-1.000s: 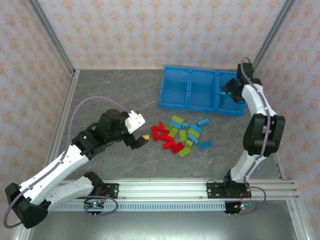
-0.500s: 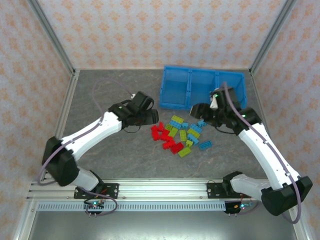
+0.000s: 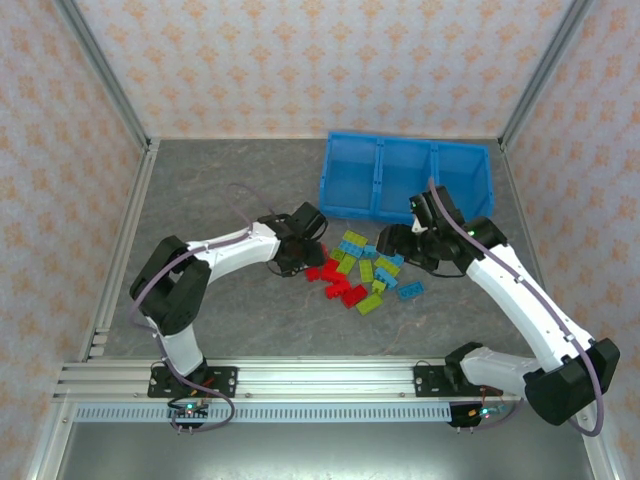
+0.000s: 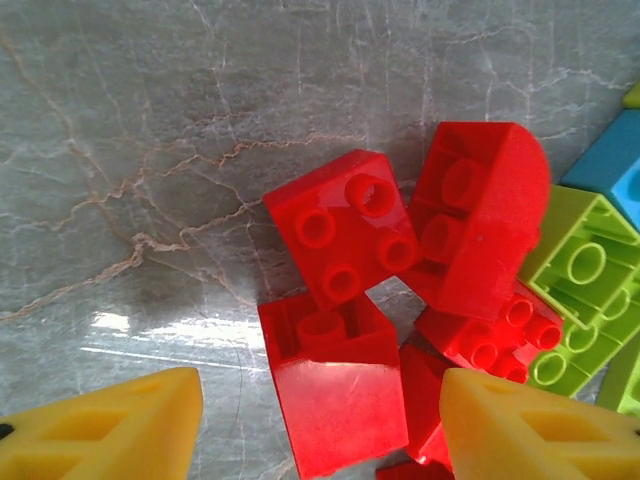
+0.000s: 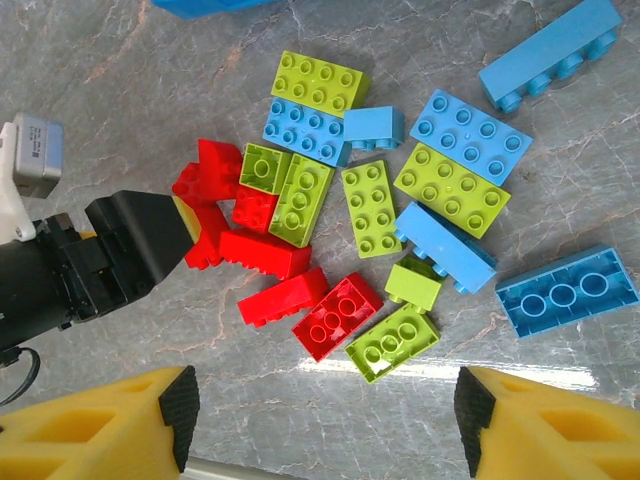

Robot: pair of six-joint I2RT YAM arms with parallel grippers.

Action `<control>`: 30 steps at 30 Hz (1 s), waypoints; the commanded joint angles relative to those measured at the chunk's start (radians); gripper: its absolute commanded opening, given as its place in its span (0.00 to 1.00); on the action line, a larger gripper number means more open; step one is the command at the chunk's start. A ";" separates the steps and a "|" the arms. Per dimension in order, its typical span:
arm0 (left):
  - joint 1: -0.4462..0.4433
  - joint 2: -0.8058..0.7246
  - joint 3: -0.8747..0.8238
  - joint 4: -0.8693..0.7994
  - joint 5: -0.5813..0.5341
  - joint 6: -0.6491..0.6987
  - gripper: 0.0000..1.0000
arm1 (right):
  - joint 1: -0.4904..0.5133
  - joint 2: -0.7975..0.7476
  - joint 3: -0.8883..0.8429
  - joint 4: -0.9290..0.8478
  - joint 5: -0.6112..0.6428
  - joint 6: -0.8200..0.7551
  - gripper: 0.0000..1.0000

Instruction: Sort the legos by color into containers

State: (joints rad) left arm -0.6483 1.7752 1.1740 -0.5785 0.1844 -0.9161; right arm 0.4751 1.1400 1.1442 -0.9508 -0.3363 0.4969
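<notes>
The legos [image 3: 362, 268] lie in a loose pile on the grey table, in front of the blue bin of containers [image 3: 345, 208]. Red ones [image 5: 265, 255] are on the pile's left, green [image 5: 370, 205] and light blue [image 5: 470, 135] ones to the right. My left gripper [image 3: 310, 254] is low at the pile's left edge. Its jaws are open [image 4: 320, 430] and straddle a red brick [image 4: 335, 385], with a gap on each side. My right gripper [image 3: 398, 243] hovers over the pile's right side, open [image 5: 325, 420], with bare table between its fingers.
Patterned walls and metal posts [image 3: 105, 90] close in the table on three sides. A metal rail [image 3: 320, 380] runs along the near edge. Bare table [image 3: 200, 190] stretches to the left of the bin and pile.
My left arm has come down to the red legos, its jaws narrowing. My right arm has come from the bin to above the pile, its jaws widening.
</notes>
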 commanded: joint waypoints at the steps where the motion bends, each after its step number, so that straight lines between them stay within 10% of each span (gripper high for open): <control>1: -0.005 0.013 -0.011 0.012 -0.001 -0.023 0.62 | 0.002 0.003 0.015 -0.024 0.035 0.003 0.70; 8: -0.005 0.059 -0.029 -0.004 0.021 0.010 0.57 | 0.002 0.000 0.017 -0.017 0.048 0.015 0.71; 18: -0.021 -0.111 0.027 -0.061 0.001 0.059 0.26 | 0.002 -0.027 0.023 -0.029 0.070 0.032 0.71; 24: -0.057 -0.143 0.303 -0.143 -0.237 0.203 0.27 | 0.002 -0.055 0.019 -0.006 0.108 0.057 0.71; 30: -0.019 0.236 0.754 -0.196 -0.356 0.391 0.27 | 0.002 -0.071 0.020 0.005 0.111 0.086 0.71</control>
State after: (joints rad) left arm -0.6918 1.8290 1.8194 -0.6937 -0.0650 -0.6437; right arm 0.4751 1.0943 1.1442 -0.9504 -0.2573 0.5545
